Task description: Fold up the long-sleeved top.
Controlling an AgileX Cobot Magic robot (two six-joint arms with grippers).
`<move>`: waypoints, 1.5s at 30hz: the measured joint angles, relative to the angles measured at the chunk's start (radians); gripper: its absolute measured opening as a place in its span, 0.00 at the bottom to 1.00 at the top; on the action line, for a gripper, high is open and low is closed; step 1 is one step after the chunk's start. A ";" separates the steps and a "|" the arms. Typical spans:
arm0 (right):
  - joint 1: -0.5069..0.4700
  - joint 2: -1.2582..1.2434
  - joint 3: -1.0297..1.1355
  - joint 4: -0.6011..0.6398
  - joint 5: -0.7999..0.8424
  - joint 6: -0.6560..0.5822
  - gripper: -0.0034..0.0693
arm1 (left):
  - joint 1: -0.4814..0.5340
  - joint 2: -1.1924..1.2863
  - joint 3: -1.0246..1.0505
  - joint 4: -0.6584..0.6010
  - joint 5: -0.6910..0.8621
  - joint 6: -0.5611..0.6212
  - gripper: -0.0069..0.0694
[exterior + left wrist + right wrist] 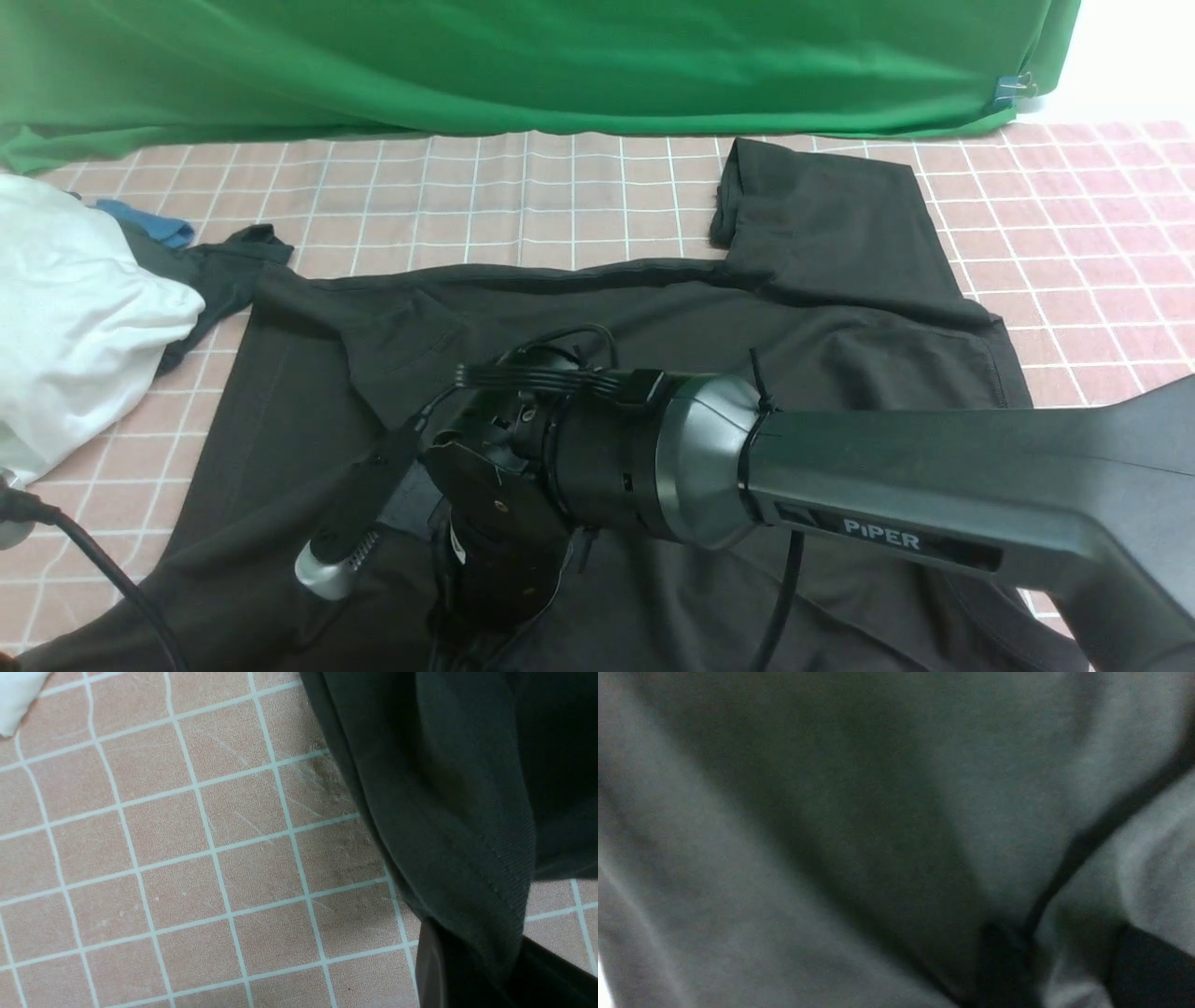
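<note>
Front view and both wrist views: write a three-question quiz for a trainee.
1. True or false: the top lies on the checked cloth.
2. What sits left of the top? A) white bundle B) red cup C) book
3. Which wrist view shows the top's stitched hem beside bare checks?
Key: 1 true; 2 A; 3 left.

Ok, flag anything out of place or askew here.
The long-sleeved top lies rumpled rather than flat on the checked mat, with one sleeve pointing toward the far edge. A dark cloth scrap and a white cloth bundle crowd its far-left corner. Nothing looks torn or spilled.
</note>
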 joint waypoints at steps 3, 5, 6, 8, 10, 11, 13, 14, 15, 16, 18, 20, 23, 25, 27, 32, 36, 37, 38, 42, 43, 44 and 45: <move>-0.001 0.000 0.000 -0.004 0.002 0.000 0.26 | 0.000 0.000 0.000 0.000 0.001 0.000 0.14; -0.001 0.000 0.000 -0.004 0.010 0.000 0.16 | 0.000 0.000 0.000 0.000 0.002 0.000 0.14; -0.001 0.000 -0.001 -0.003 0.015 -0.001 0.13 | 0.000 0.000 0.000 0.000 0.003 0.000 0.14; 0.004 -0.009 -0.001 0.001 0.037 -0.006 0.12 | 0.000 -0.006 0.000 0.000 0.003 0.000 0.14; 0.014 -0.018 0.000 0.005 0.062 -0.016 0.12 | 0.000 -0.014 0.000 0.000 0.003 0.000 0.14; 0.022 -0.029 0.000 0.009 0.078 -0.023 0.12 | 0.000 -0.019 0.000 0.000 0.003 0.000 0.14; 0.039 -0.052 0.000 0.026 0.096 -0.030 0.12 | 0.000 -0.029 0.000 0.000 0.003 0.000 0.14; 0.047 -0.063 0.000 0.038 0.103 -0.033 0.12 | 0.000 -0.035 0.000 0.000 0.003 0.000 0.14; 0.055 -0.074 0.000 0.052 0.110 -0.041 0.12 | 0.000 -0.039 0.000 0.001 0.004 0.000 0.14; 0.061 -0.086 0.000 0.071 0.118 -0.050 0.12 | 0.000 -0.046 0.000 0.001 0.004 0.000 0.14; 0.067 -0.096 0.000 0.097 0.125 -0.054 0.12 | 0.000 -0.056 0.000 0.001 0.004 0.000 0.14; 0.073 -0.099 0.000 0.115 0.132 -0.059 0.12 | 0.000 -0.067 0.000 0.002 0.005 0.000 0.14; 0.074 -0.099 0.000 0.125 0.134 -0.061 0.12 | 0.000 -0.071 0.000 0.004 0.017 0.000 0.14; 0.074 -0.099 0.000 0.125 0.134 -0.060 0.13 | 0.000 -0.071 0.000 0.004 0.019 0.000 0.14; 0.074 -0.099 0.000 0.126 0.140 -0.057 0.18 | 0.000 -0.071 0.000 0.004 0.019 0.000 0.14; 0.075 -0.101 0.000 0.121 0.183 -0.046 0.68 | 0.000 -0.071 0.000 0.004 0.019 0.000 0.14; 0.075 -0.136 0.001 0.110 0.259 -0.044 0.89 | 0.000 -0.071 0.000 0.004 0.019 0.000 0.14; 0.076 -0.161 0.009 0.109 0.279 -0.044 0.88 | 0.000 -0.071 0.000 0.004 0.020 0.000 0.14; 0.078 -0.183 0.023 0.107 0.287 -0.044 0.87 | 0.000 -0.071 0.000 0.004 0.020 0.000 0.14; 0.103 -0.314 0.183 0.102 0.298 -0.095 0.75 | 0.000 -0.071 0.000 0.004 0.020 0.000 0.14; 0.107 -0.346 0.241 0.102 0.288 -0.119 0.75 | 0.000 -0.071 0.000 0.003 0.020 0.000 0.14; 0.110 -0.376 0.304 0.102 0.270 -0.146 0.75 | 0.000 -0.071 0.000 0.003 0.020 0.000 0.14; 0.111 -0.404 0.369 0.096 0.247 -0.169 0.75 | 0.000 -0.071 0.000 0.003 0.020 0.000 0.14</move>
